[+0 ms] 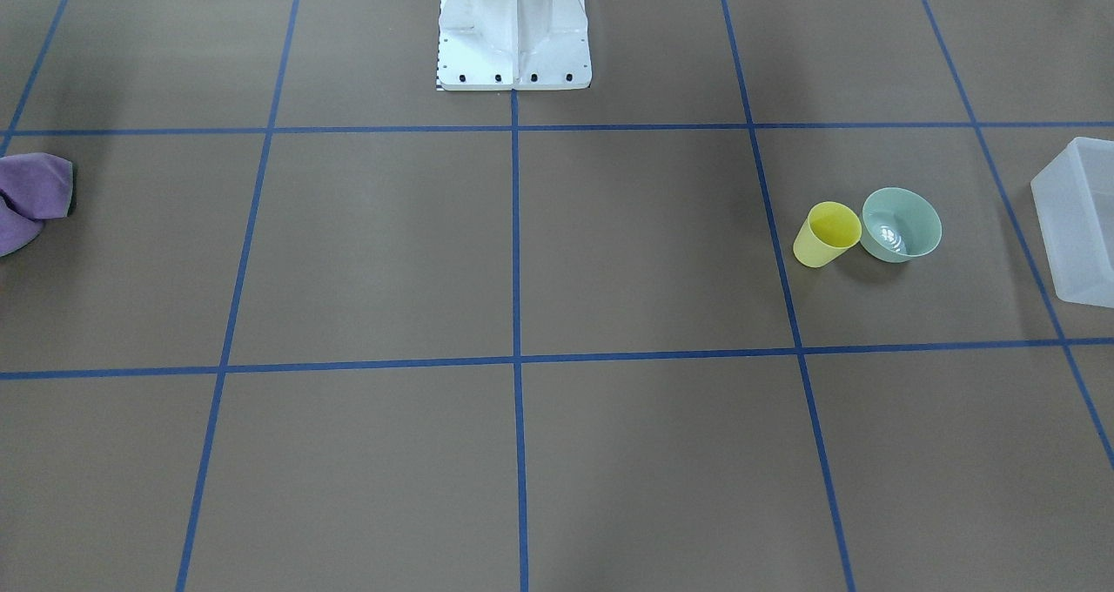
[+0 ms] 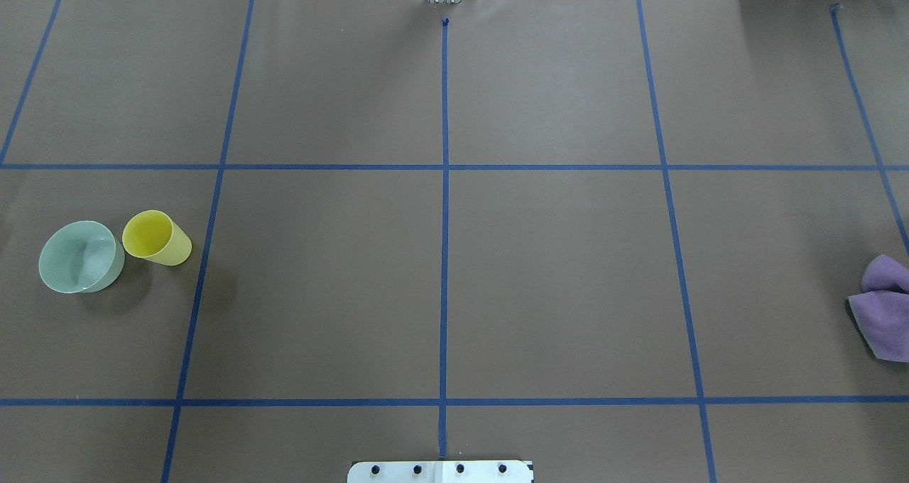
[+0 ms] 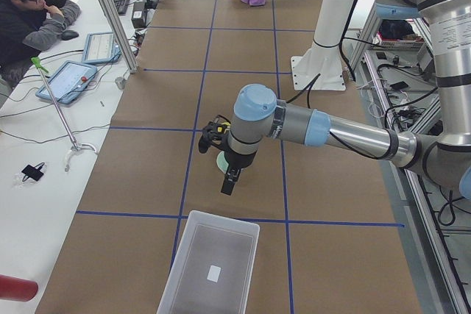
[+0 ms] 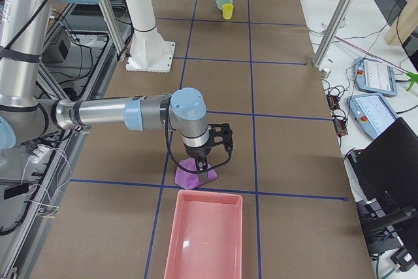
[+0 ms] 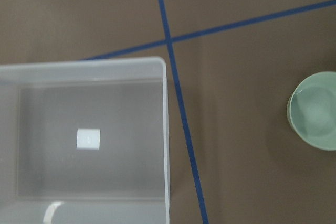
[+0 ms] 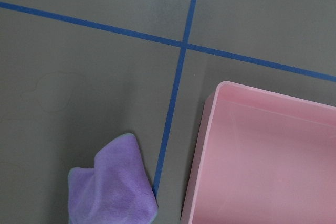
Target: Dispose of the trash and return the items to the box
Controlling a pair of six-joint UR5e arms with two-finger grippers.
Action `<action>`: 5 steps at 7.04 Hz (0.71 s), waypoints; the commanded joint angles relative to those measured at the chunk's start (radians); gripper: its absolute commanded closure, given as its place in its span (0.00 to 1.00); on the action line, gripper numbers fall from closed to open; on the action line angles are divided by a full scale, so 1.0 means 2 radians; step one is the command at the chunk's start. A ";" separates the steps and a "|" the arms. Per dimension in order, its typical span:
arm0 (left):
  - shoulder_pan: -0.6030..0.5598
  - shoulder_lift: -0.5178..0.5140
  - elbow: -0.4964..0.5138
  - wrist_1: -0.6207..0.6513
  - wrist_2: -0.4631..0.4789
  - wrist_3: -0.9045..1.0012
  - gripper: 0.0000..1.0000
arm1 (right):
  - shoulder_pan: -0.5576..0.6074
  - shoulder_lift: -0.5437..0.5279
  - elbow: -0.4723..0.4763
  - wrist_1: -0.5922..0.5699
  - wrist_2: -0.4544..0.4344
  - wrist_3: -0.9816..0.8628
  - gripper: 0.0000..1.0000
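Small yellow plastic cup (image 2: 156, 238): stands upright and empty on the brown paper-covered table (image 1: 644, 252), at its left side, mouth up.

Pale mint-green round plastic bowl (image 2: 80, 256): upright, empty, just left of the cup. The rims look close enough to touch, but that cannot be settled.

Translucent frosted-white rectangular plastic box (image 1: 1079, 222): at the table's far left end, beyond the bowl and apart from it. Empty but for a small white label on its floor.

Left gripper (image 3: 229, 185): hangs above the table between the bowl and the box, pointing down and carrying nothing visible. It shows only in the side view; its jaws are spread.

Right gripper (image 4: 202, 173): well above a crumpled purple cloth (image 2: 884, 312) at the table's right end, near a pink rectangular plastic tray (image 6: 273, 171). Its jaws are likewise spread, and they do not touch the cloth.

Step in hand, as judged: returning the items has not begun, since both stand outside the box. The left arm is best placed for it.

Next move, as judged: bring the left jaws down over one wall of the bowl or cup without knocking its neighbour, pinch, lift clear, carry it left over the box's rim and let go inside.
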 commanded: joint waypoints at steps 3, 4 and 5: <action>0.016 -0.029 0.020 -0.062 -0.061 -0.013 0.01 | -0.001 0.001 0.000 0.029 0.024 -0.011 0.00; 0.057 -0.031 0.020 -0.065 -0.055 -0.055 0.01 | -0.002 0.003 0.001 0.029 0.025 0.013 0.00; 0.102 -0.036 0.020 -0.072 -0.035 -0.123 0.01 | -0.005 0.004 0.001 0.030 0.026 0.026 0.00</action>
